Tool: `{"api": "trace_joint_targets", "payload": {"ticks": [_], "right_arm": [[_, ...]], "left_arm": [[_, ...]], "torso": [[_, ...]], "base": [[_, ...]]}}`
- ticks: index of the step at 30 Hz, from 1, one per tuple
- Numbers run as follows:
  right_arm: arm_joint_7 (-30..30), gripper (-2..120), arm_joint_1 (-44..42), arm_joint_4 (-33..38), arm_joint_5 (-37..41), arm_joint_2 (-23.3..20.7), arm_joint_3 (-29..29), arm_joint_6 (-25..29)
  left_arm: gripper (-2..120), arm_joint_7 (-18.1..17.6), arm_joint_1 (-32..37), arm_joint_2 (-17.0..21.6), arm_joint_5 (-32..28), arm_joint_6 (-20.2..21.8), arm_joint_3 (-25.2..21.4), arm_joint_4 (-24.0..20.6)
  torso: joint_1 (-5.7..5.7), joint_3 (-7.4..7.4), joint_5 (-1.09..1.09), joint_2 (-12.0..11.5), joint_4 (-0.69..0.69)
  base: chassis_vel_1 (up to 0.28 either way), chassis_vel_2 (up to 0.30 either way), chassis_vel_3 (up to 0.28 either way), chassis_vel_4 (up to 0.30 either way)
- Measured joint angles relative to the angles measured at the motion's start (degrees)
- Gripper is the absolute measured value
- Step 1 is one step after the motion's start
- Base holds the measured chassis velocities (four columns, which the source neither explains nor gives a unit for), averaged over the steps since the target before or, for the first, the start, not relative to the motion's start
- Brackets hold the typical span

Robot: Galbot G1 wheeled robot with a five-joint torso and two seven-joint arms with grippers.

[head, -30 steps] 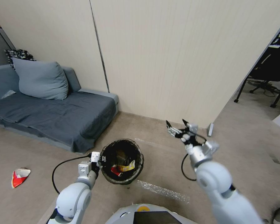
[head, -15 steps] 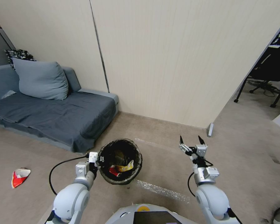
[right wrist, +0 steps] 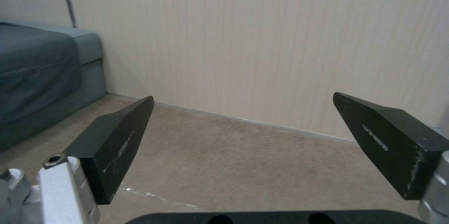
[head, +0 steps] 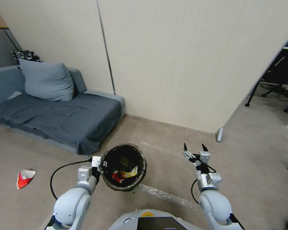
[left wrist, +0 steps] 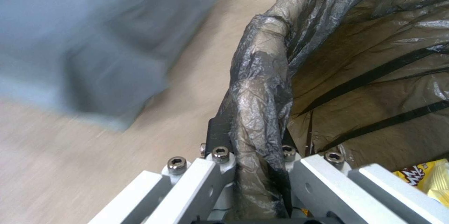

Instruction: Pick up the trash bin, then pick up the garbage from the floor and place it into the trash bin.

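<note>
Beside the sofa (head: 54, 118), the left gripper (head: 99, 164) pinches the trash bin (head: 124, 166) rim, fingertips buried in bag; right gripper (head: 194, 149) hangs spread, empty.

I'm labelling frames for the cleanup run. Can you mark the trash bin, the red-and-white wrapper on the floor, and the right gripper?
trash bin (head: 106, 158): head view, bag-covered rim at its left.
red-and-white wrapper (head: 25, 177): head view, middle of the wrapper.
right gripper (head: 194, 148): head view, midway between its open fingertips.
</note>
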Motion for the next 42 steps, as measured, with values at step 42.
{"api": "trace_joint_targets", "payload": {"ticks": [42], "right_arm": [[1.83, 100, -3.58, 1.55, -4.76, 6.28, -2.00, 0.17]], "left_arm": [[1, -0.05, 0.19, -2.82, 1.25, -1.16, 0.42, -1.26]], "torso": [[0.00, 0.00, 0.00, 0.00, 0.01]], "base": [[0.118, 0.117, 0.119, 0.119]]}}
